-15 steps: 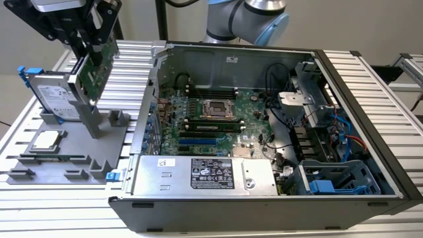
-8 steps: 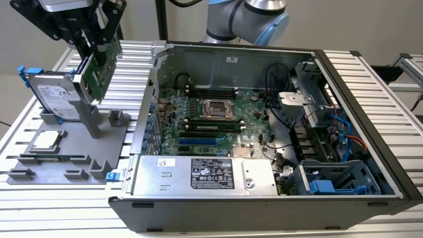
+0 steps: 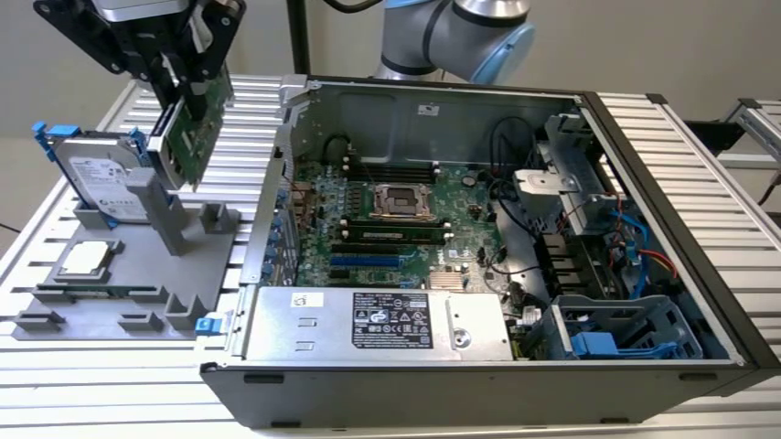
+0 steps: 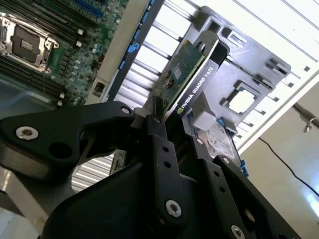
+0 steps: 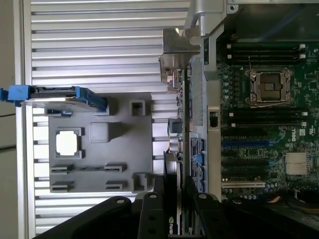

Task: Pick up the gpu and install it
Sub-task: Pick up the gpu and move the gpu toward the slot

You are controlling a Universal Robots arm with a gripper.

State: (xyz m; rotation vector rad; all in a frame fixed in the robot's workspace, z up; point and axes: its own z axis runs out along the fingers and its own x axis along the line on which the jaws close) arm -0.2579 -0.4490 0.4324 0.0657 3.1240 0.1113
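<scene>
The gpu, a green card with a black cooler, hangs on edge in the air above the grey holder tray, on the exterior view's left beside the open computer case. My gripper is shut on the card's upper end. In the second wrist view the black fingers clamp the gpu from both faces. The first wrist view shows the gpu edge-on, with its silver bracket at the far end and the gripper around it. The motherboard lies inside the case with blue slots.
A silver hard drive with blue rails stands upright in the grey tray, and a square processor chip lies in front of it. The case's left wall is close beside the card. A power supply fills the case's front.
</scene>
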